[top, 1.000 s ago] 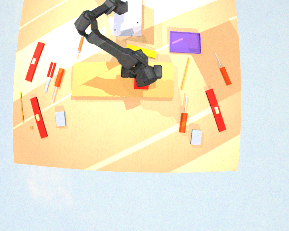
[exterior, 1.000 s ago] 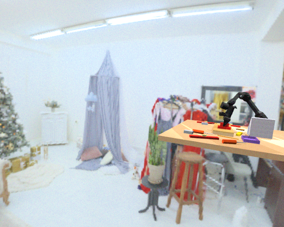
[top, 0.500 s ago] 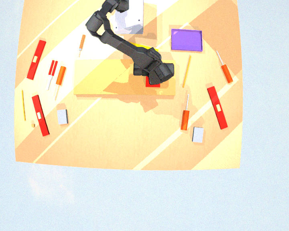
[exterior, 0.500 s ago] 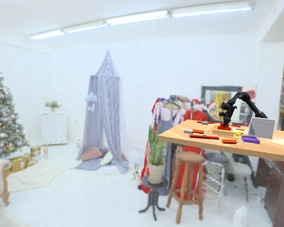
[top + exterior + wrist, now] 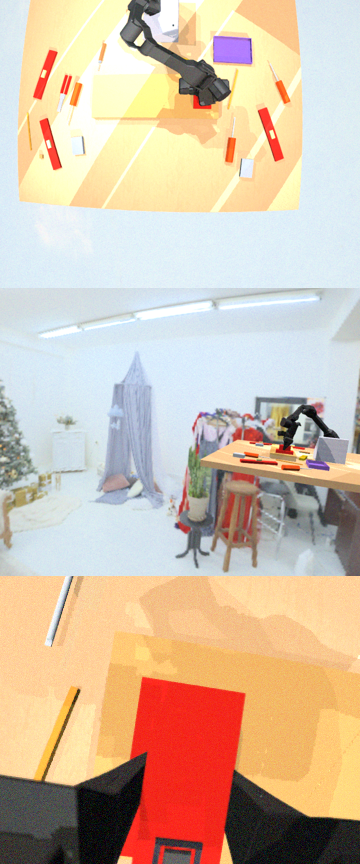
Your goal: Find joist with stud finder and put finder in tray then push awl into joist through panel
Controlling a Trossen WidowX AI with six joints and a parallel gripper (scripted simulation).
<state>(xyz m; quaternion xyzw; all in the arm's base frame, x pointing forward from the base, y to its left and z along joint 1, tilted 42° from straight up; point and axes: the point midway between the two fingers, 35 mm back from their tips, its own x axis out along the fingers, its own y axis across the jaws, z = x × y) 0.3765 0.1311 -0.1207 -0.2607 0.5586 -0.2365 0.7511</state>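
The red stud finder [image 5: 197, 104] [image 5: 281, 451] [image 5: 192, 721] is between the fingers of my gripper [image 5: 287, 448] [image 5: 183, 762], which is shut on it. It is on or just over the right end of the pale wooden floor panel [image 5: 129, 96] [image 5: 282, 457] [image 5: 280, 676]; any small gap cannot be told. Its small framed display [image 5: 179, 856] looks dark grey, partly cut off at the wrist view's lower edge. The purple tray [image 5: 232, 62] [image 5: 318, 468] stands behind and right of the panel. A small orange-handled tool [image 5: 102, 53] with a short tip, apparently the awl, lies behind the panel's left end.
A yellow bar [image 5: 302, 457] lies behind the panel. A pencil-like stick [image 5: 232, 88] [image 5: 57, 733] lies right of it. Orange screwdrivers [image 5: 230, 149] [image 5: 282, 91] [image 5: 75, 94], red levels [image 5: 267, 121] [image 5: 45, 79] [image 5: 48, 133] and grey blocks [image 5: 246, 168] [image 5: 77, 145] lie around. A white box [image 5: 169, 18] [image 5: 331, 450] stands by the arm's base.
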